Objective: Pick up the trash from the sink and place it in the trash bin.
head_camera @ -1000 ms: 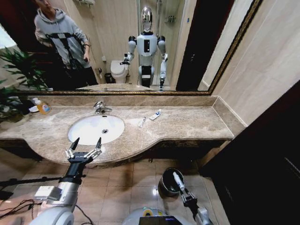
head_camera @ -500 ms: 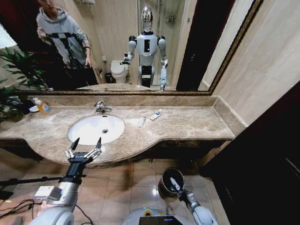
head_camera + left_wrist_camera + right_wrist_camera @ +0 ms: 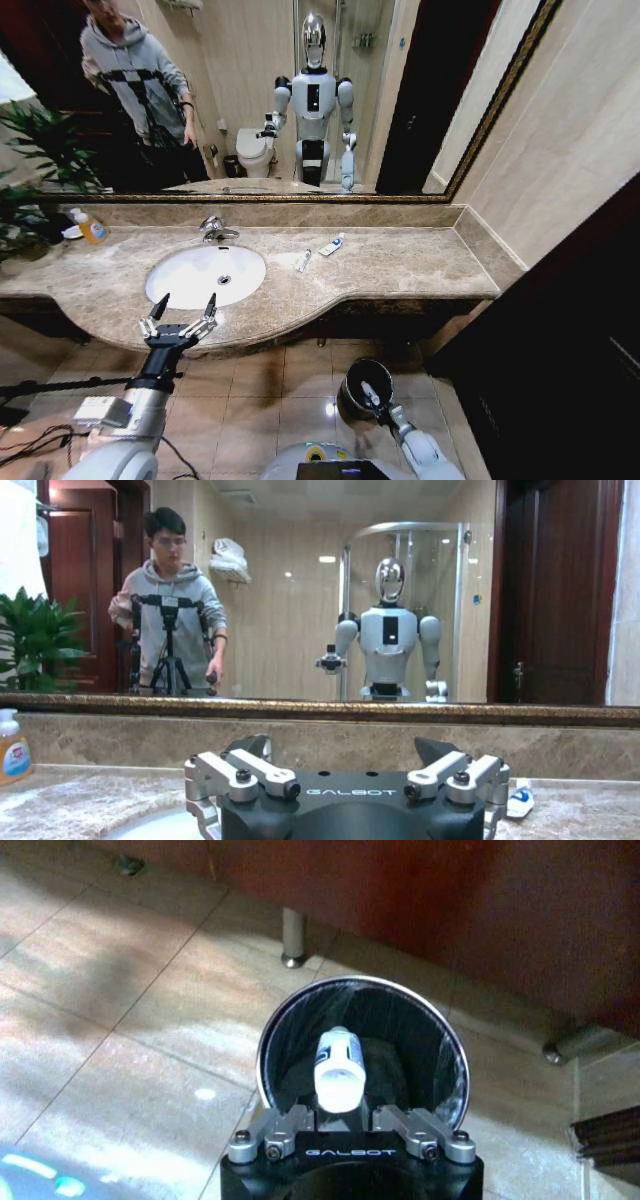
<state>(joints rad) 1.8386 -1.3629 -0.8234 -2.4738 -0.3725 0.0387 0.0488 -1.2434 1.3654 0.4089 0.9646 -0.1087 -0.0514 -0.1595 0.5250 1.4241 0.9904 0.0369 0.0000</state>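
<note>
Over the tiled floor (image 3: 120, 990), right claw (image 3: 345, 1116) grips white tube (image 3: 338, 1069) above trash bin (image 3: 430, 1027).

Left gripper (image 3: 345, 769): bottom centre of the frame; black body lettered GALBOT, silver-knuckled fingers (image 3: 243, 771) set wide apart, nothing between them.
Sink (image 3: 150, 826): pale curved rim at lower left, partly hidden behind the gripper.
Marble counter (image 3: 70, 810): brown, across the bottom of the frame.
Soap bottle (image 3: 12, 748): yellow with white pump, left edge, upright on the counter.
Tube (image 3: 518, 798): small, white with blue print, lower right, lying on the counter just beside the gripper's finger.
Mirror (image 3: 300, 600): upper frame; gold-edged lower border.
Plant (image 3: 35, 641): green leaves, left.
Reflected robot (image 3: 388, 634): centre right, white body.
</note>
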